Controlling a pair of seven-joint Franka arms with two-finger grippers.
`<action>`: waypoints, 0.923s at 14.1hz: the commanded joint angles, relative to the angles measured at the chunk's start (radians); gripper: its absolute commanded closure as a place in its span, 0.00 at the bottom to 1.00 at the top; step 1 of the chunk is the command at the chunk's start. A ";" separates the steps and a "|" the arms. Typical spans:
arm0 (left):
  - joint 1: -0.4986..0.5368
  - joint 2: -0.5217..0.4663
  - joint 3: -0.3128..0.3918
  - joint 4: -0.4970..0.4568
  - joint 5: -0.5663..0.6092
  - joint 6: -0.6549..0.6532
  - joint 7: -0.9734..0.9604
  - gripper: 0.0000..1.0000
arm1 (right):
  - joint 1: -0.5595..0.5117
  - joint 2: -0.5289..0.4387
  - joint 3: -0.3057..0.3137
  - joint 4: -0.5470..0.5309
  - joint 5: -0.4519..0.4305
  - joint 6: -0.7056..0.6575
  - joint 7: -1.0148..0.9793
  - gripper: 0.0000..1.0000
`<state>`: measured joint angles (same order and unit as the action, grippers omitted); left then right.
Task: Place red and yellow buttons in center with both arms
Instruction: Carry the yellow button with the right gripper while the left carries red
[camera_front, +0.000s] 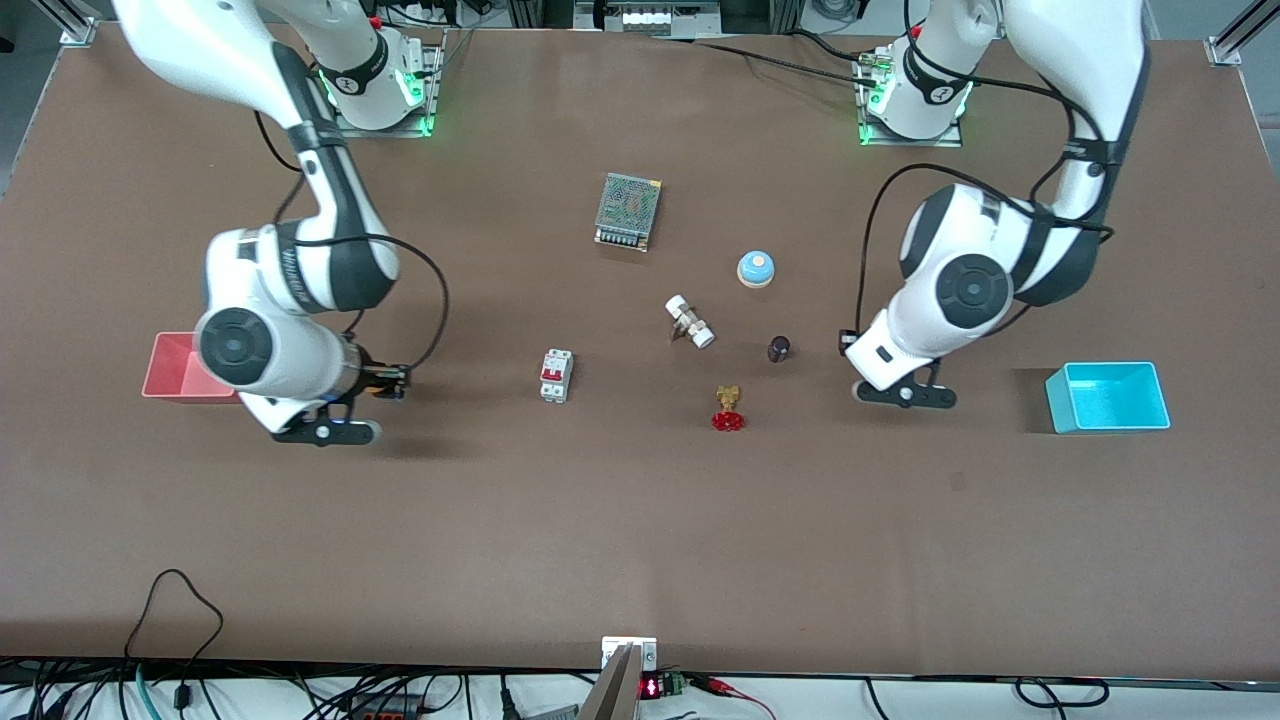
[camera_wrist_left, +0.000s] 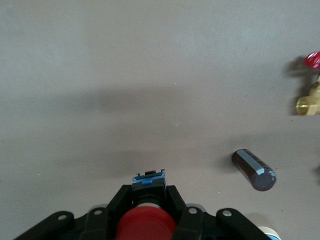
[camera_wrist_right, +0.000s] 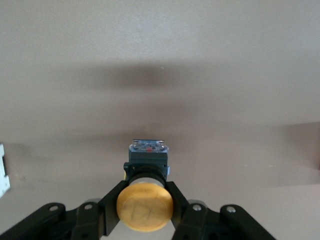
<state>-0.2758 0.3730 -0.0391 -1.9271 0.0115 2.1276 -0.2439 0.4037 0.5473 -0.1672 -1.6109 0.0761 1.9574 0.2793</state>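
both buttons gripped, middle of the table bare

the brass valve with a red handwheel lies nearest the front camera among the small parts, with a wide stretch of bare brown tabletop between it and the table's front edge. no label or writing on any part can be read.

the left gripper hangs over the tabletop between the dark cylinder and the blue bin, its fingers clamped on the red button, cap toward the wrist camera. the left wrist view shows the cylinder and the valve near it and open surface ahead.

the right gripper hangs over the tabletop just beside the red bin at the right arm's end, fingers clamped on the yellow button, black body pointing down.

a white breaker with a red patch lies between the right gripper and the valve. farther from the front camera lie a white-ended fitting, a blue dome on a beige base and a mesh-topped metal box. both bins sit well in from the table's ends.
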 joint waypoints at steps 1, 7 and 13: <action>-0.025 -0.043 0.007 -0.104 -0.007 0.078 -0.014 0.67 | 0.036 0.039 -0.012 0.016 0.030 0.031 0.084 0.76; -0.028 -0.100 -0.056 -0.309 -0.008 0.366 -0.191 0.67 | 0.089 0.109 -0.012 0.016 0.088 0.138 0.212 0.75; -0.040 -0.091 -0.067 -0.335 -0.005 0.399 -0.222 0.69 | 0.089 0.134 -0.011 0.012 0.094 0.137 0.278 0.72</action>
<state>-0.3142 0.3113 -0.1089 -2.2219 0.0115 2.5045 -0.4611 0.4846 0.6727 -0.1689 -1.6091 0.1511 2.0969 0.5314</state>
